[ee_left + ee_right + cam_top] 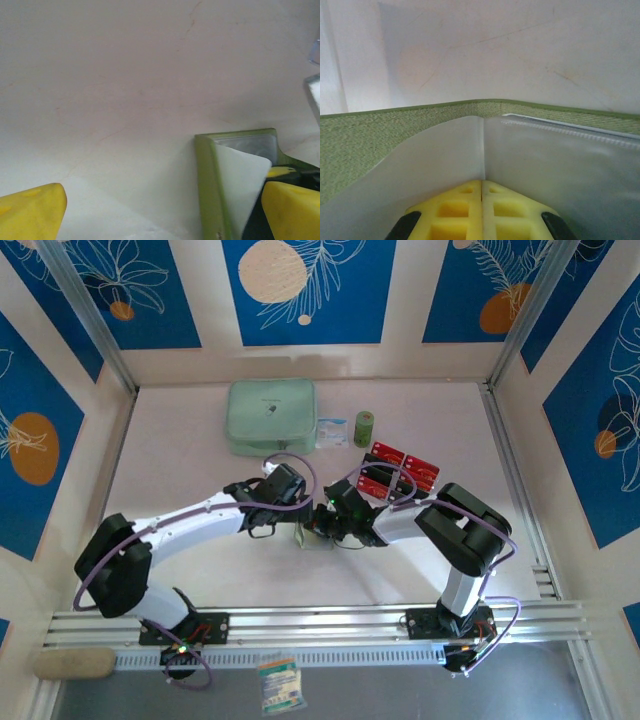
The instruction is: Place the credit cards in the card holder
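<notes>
Prep step, by the look of it: the card holder (pixel 318 537) is being held open, no card picked yet. It lies on the bench (pixel 200 470) about mid-way, right where the two arms meet.

Right fingers (pixel 482 207) are pressed tight together, tips pushed in at the fold between two clear inner sleeves (pixel 560 160). The olive cloth of the holder rises behind them. Can't tell if a sleeve leaf is actually pinched or just nudged apart.

Left fingers (pixel 163 192) are spread as wide as they go, with nothing between them. One yellow pad sits just beside the holder's corner, the other is well off over bare bench. A pale sleeve flap (pixel 240 185) sticks up out of the green edge there.

Contents:
- The sleeves look empty; no card seen in any of them.
- The credit cards (pixel 398 462), the red ones anyway, are all on the tiered clear rack (pixel 432 482), further back on the right arm's side and apart from the holder.
- The mint zip pouch (pixel 270 417) at the back looks closed, contents unknown.

Next move, I'd say: the left arm is the free one, so it needs to go fetch a card off the rack, edge grip, while the right keeps a slot gaping. Thin card + floppy sleeve means it must go in square to the opening, or it'll snag or shove the holder along.
</notes>
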Available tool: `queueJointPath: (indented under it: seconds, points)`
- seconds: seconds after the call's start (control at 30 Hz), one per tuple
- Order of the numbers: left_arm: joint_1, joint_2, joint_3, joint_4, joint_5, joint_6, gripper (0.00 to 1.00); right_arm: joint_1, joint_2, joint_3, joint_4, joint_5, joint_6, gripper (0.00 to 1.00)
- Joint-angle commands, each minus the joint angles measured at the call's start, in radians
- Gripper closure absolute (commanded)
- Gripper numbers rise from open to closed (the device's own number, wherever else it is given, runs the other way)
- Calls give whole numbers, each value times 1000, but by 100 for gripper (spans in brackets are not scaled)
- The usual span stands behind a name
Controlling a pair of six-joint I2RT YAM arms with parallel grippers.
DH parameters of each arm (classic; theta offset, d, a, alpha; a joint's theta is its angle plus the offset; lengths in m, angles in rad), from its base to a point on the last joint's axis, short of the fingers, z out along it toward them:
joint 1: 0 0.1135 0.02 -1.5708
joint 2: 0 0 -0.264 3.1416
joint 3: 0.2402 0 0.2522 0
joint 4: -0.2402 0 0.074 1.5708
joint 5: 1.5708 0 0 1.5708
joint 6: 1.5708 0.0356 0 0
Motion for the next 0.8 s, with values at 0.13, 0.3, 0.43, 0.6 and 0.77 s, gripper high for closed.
queueJointPath:
  seconds: [0.13,0.3,0.43,0.6,0.77]
  points:
    - [1,56,-51,-39,-4,35,0,9,-65,-17,-14,-7,-18,100]
    - [9,35,-65,-43,-16,46,0,7,-97,-11,-46,3,-35,100]
    - [20,20,-76,-48,-25,56,0,-7,-123,-18,-83,16,-52,100]
    - [33,19,-96,-38,-20,62,0,-48,-167,-51,-109,21,-67,100]
    - [36,19,-114,-23,-23,63,0,-87,-202,-72,-155,26,-95,100]
